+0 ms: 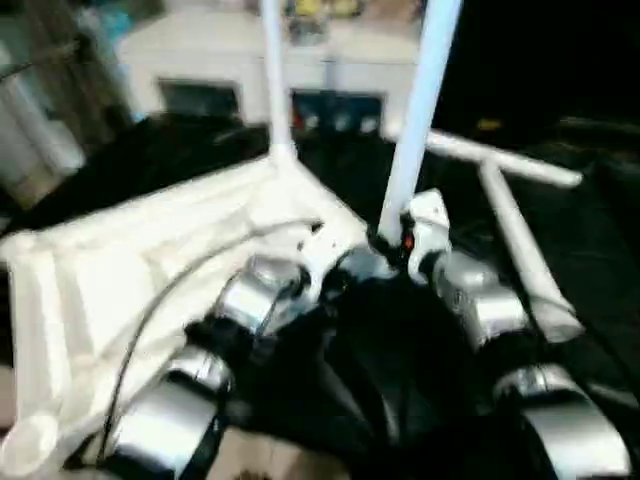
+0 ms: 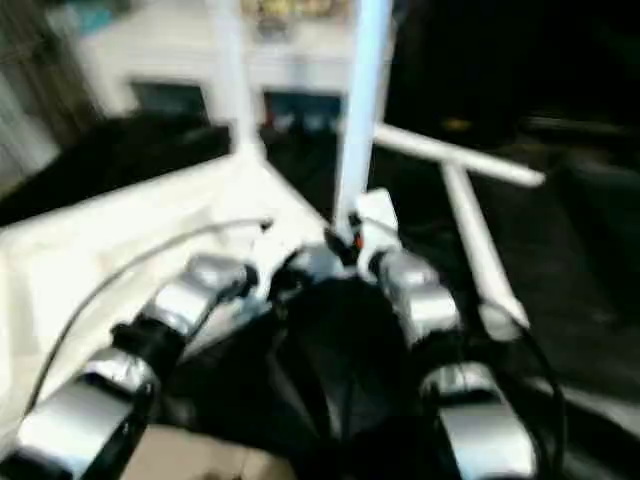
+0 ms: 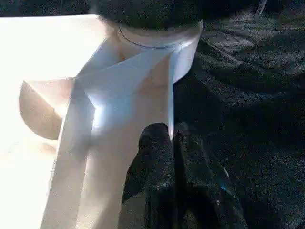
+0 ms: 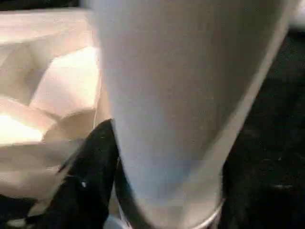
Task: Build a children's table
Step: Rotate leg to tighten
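The white tabletop lies upside down on a black cloth, its ribbed underside facing up. Two white legs stand upright in its corner sockets: one at the far corner and one at the near right corner. Two more legs lie on the cloth to the right. My left gripper is shut on a thin rib of the tabletop, just short of a round corner socket. My right gripper sits at the base of the near upright leg, right against it.
A white cabinet with glass doors stands behind the work. The black cloth covers the work table to the right and in front. A thin cable runs over the tabletop to my left arm.
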